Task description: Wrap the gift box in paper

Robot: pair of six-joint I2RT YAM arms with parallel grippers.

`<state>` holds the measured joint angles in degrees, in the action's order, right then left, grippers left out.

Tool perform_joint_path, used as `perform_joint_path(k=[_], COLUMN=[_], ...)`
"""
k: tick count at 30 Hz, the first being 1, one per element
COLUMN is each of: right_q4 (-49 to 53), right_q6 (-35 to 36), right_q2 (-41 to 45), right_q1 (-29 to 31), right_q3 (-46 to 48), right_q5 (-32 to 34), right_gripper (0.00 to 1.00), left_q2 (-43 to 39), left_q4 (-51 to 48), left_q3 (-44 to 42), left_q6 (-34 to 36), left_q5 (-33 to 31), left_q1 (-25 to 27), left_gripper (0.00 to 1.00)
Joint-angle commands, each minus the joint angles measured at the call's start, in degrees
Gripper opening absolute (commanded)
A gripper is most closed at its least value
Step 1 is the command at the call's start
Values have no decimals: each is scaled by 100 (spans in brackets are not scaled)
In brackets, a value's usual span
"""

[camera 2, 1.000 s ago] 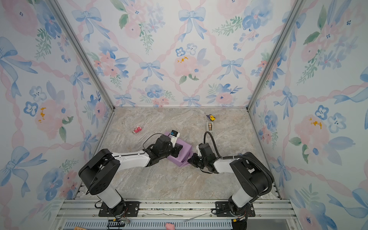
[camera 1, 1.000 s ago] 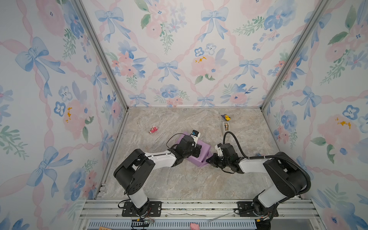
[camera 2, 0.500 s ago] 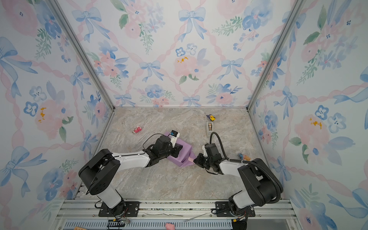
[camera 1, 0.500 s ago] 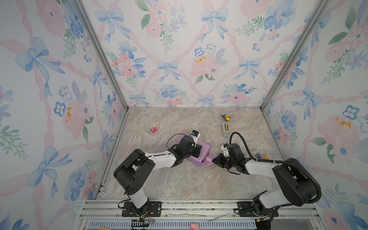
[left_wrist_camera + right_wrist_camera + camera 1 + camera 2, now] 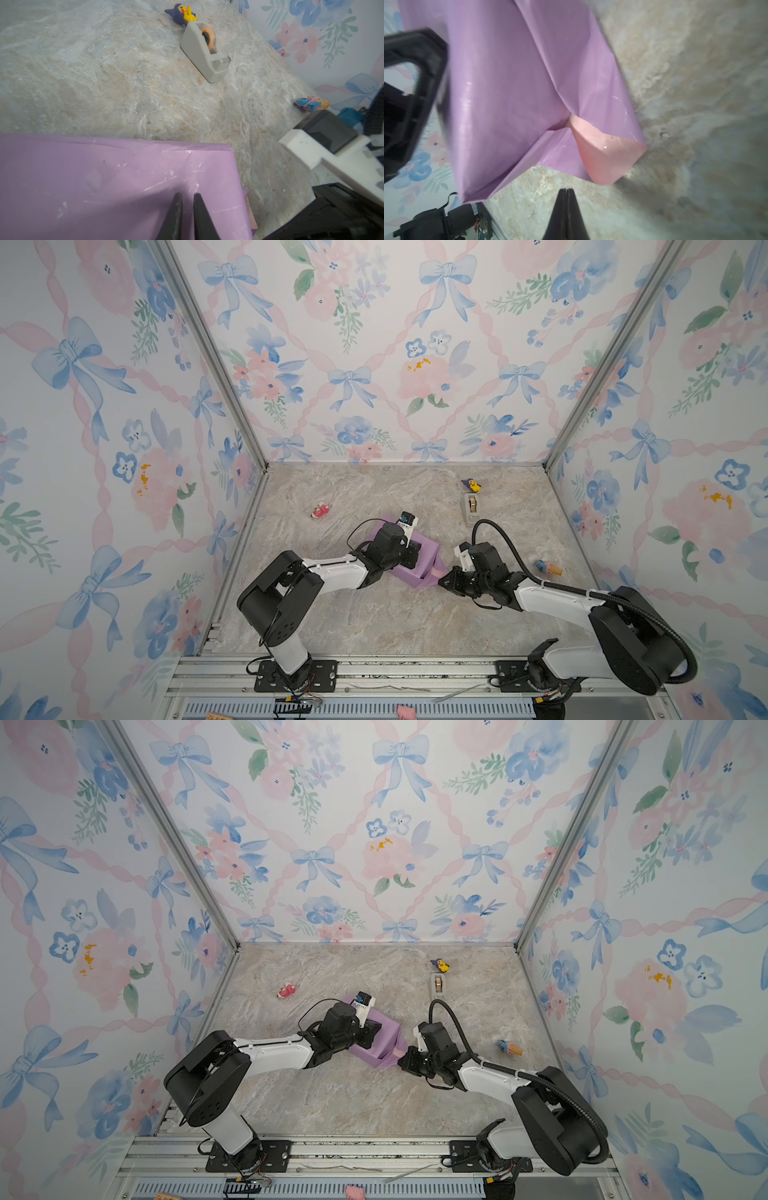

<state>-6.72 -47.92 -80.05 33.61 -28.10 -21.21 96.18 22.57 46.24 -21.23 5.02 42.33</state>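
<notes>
Your paper [image 5: 512, 83] was lilac-purple, with pale pink showing at one folded corner. Your table [image 5: 374, 614] was marbled grey and beige, the tape dispenser [image 5: 199, 52] grey with an orange roll, and the walls [image 5: 374, 364] printed with blue bows and pink flowers.

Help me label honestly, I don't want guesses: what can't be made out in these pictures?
Gift box: hidden in every view, covered by the paper.
Left gripper: in both top views its own body covers the tips; whether it touches the paper is unclear in the left wrist view.
Pink toy: too small in both top views to identify.
Table: blurred in the right wrist view.
</notes>
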Motion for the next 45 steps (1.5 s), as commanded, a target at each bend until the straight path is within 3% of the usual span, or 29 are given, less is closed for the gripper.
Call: perform_joint_path(k=[1,12,19,21,26,29,35,45], right_q4=[-278,-274,162,354,825,1021,1290,1288], right_q6=[-79,-247,-180,-110,221,464,981,1132], right_q2=[-310,-869,-474,-227,672,824,-157,-1401], right_q1=[97,-201,-409,-457,-702,-1077,-1595,-1620], right_q3=[-282,-98,145,138,-22,-186,-887,-1427], right_q5=[8,152,227,223,47,-240,-733,-1182], right_gripper=[0,0,1,6,34,40,39,35], left_q2=[77,72,85,100,92,111,138,147], left_q4=[-416,-412,-420,-420,-413,-418,-411,-411], left_q3=[-106,-137,-123,-115,-82,-63,-45,-44], left_q6=[-21,-8,-4,10,14,27,25,27], left_q5=[17,-15,-9,-1,25,52,85,45], left_q1=[-7,-6,-13,-14,-9,-13,-7,-14], left_gripper=[15,15,15,15,15,15,15,15])
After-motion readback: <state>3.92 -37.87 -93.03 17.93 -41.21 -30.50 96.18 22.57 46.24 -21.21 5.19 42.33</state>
